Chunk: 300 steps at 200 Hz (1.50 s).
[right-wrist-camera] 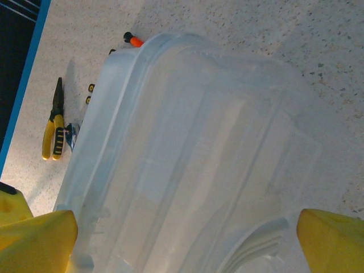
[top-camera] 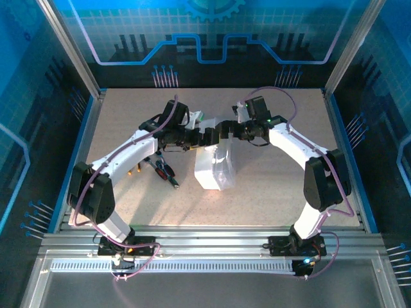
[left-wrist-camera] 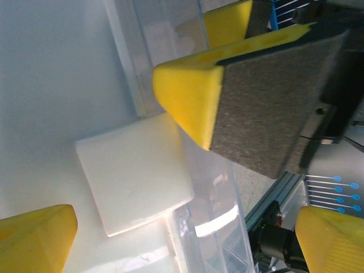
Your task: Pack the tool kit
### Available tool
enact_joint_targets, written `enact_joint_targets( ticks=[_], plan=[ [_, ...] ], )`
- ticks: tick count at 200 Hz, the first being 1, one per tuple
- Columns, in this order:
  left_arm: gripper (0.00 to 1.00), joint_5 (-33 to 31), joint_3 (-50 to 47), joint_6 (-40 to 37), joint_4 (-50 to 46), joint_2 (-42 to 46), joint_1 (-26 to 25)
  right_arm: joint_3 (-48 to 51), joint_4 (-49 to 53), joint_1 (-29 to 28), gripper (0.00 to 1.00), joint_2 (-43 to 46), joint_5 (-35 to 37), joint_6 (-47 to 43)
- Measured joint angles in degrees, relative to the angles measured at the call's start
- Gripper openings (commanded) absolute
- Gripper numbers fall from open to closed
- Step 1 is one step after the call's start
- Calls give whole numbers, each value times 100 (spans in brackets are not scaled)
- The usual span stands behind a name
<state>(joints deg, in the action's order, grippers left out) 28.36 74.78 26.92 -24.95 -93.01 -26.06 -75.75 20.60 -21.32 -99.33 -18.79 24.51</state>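
Observation:
The tool kit's clear plastic case (top-camera: 214, 168) stands in the middle of the table, its lid part raised. Both grippers meet just above its far end. My left gripper (top-camera: 203, 136) is open, and in the left wrist view its yellow fingertips (left-wrist-camera: 35, 239) straddle the case wall (left-wrist-camera: 216, 216) and a white square pad (left-wrist-camera: 133, 170). My right gripper (top-camera: 222, 128) is open too, its fingertips (right-wrist-camera: 35, 242) on either side of the translucent lid (right-wrist-camera: 199, 153). Yellow-handled pliers (right-wrist-camera: 52, 122) and an orange screwdriver tip (right-wrist-camera: 133, 38) lie on the table beyond the case.
Red and black pliers (top-camera: 166, 172) and small yellow-tipped tools (top-camera: 133, 172) lie left of the case under the left arm. The right gripper's yellow finger with its grey pad (left-wrist-camera: 256, 96) looms close in the left wrist view. Blue-edged rails (top-camera: 90, 141) border the table.

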Motion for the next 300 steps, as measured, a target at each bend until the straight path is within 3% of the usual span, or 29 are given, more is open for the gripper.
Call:
enact_joint_targets(
  ticks=[52, 119, 143, 226, 300],
  plan=[
    [99, -28, 155, 0, 2, -201, -33, 4, -181, 109, 99, 122, 109, 127],
    [99, -42, 385, 22, 66, -439, -122, 98, -330, 140, 70, 122, 179, 284],
    [99, -39, 459, 48, 63, -496, -140, 129, -402, 151, 65, 105, 238, 319],
    [99, 162, 769, 310, 103, -789, -234, 229, -706, 136, 61, 74, 468, 415],
    [99, 833, 535, 723, 809, -874, -271, 343, -999, 70, 59, 63, 601, 520]
  ],
)
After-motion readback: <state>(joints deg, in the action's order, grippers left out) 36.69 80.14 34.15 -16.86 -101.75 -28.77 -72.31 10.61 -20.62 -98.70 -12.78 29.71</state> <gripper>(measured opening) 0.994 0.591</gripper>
